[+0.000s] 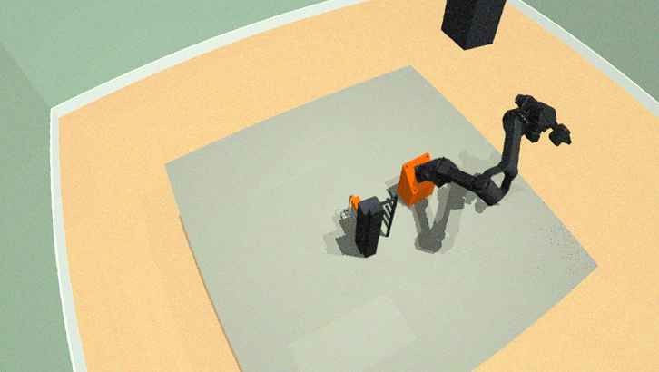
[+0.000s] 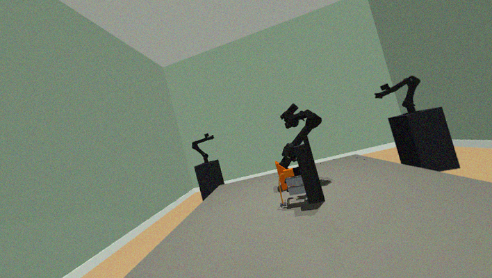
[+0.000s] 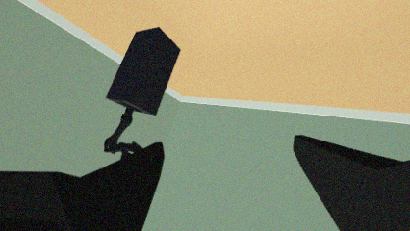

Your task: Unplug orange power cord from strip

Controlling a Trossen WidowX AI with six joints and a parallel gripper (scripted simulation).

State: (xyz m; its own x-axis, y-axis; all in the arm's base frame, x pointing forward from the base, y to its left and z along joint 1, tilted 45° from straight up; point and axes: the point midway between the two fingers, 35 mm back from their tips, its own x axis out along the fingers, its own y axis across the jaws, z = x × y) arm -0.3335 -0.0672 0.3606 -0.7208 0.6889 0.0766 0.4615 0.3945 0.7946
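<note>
Top, exterior and wrist views of a single black arm (image 1: pixel 490 179) mounted on an orange base (image 1: pixel 412 183), which stands on a grey mat (image 1: pixel 280 199) laid over a tan floor (image 1: pixel 119 214). The arm rises from the base, bends at an elbow and ends high in the gripper (image 1: pixel 560 135), which hangs in the air well away from the base, on the side opposite the power strip. In the wrist view the two dark fingers stand wide apart with green wall and tan floor between them; the gripper is open almost fully and grasps nothing.

The power strip (image 1: pixel 368 225) is a dark upright block on the mat, just beside the base; a small black ladder-like bracket (image 1: pixel 389 215) leans between the two. The orange power cord (image 2: pixel 279 190) runs down the far side of the strip as a thin orange line to the mat, its orange plug (image 1: pixel 354 201) sitting at the upper end of the strip. Whether the plug is seated in a socket cannot be told at this size.

A black pedestal (image 2: pixel 423 140) carrying a second small arm stands in the room; a similar pedestal (image 2: pixel 208 179) stands near the far wall.
</note>
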